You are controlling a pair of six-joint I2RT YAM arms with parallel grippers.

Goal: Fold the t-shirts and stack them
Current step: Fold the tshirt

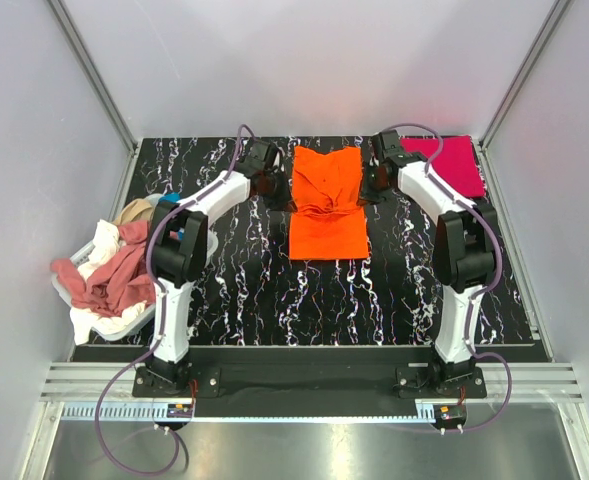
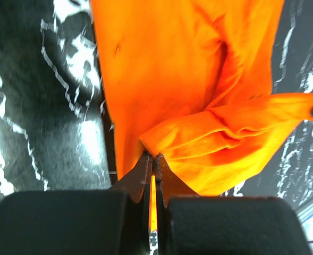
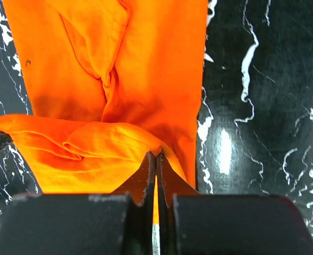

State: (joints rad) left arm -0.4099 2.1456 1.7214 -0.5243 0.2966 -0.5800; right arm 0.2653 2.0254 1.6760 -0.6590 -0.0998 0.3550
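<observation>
The bright orange t-shirt [image 1: 326,205] lies in the middle of the table, its far part bunched and lifted over the flat near part. My left gripper [image 1: 277,190] is shut on the shirt's left edge; in the left wrist view the closed gripper [image 2: 153,156] pinches a fold of orange cloth [image 2: 199,79]. My right gripper [image 1: 373,188] is shut on the right edge; in the right wrist view the gripper [image 3: 156,155] pinches orange cloth [image 3: 119,79]. A crimson-pink t-shirt [image 1: 456,163] lies flat at the back right.
A white-and-blue basket [image 1: 124,322] at the left table edge holds a dusty rose-red shirt [image 1: 114,278], a white one [image 1: 102,240] and a tan one [image 1: 136,211]. Black marbled tabletop [image 1: 274,300] shows in front of the orange shirt.
</observation>
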